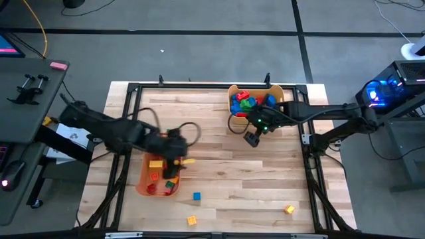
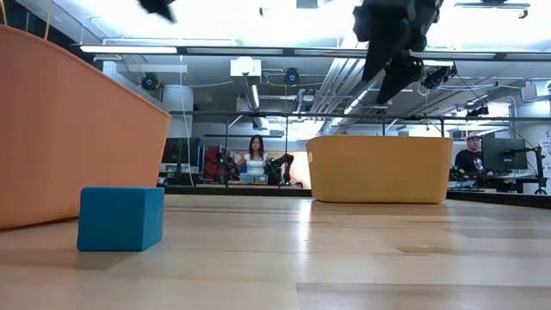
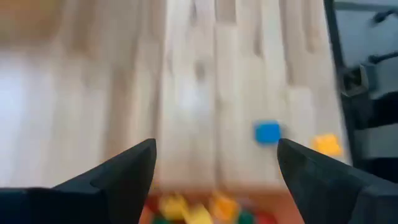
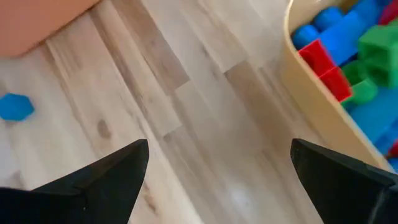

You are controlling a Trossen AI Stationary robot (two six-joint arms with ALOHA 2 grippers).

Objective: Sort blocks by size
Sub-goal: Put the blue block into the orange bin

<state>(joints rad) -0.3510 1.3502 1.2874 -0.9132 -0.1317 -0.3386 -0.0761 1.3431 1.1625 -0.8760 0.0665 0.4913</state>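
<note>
Hovering over the orange bin (image 1: pixel 143 182) with fingers apart and empty, the left gripper (image 1: pixel 178 161) likely next fetches the blue block (image 1: pixel 196 196); the right gripper (image 1: pixel 252 138) waits, spread wide.

The table (image 1: pixel 252 179) is pale striped wood. At its twelve o'clock, a yellowish-tan bin (image 1: pixel 281 89) holds red, blue and green blocks (image 1: pixel 247 101). At eight o'clock, an orange bin (image 1: pixel 142 179) holds yellow, red and green ones. A blue cube (image 1: pixel 196 196) and a yellow cube (image 1: pixel 192 220) lie around six o'clock, another yellow cube around four o'clock.
</note>
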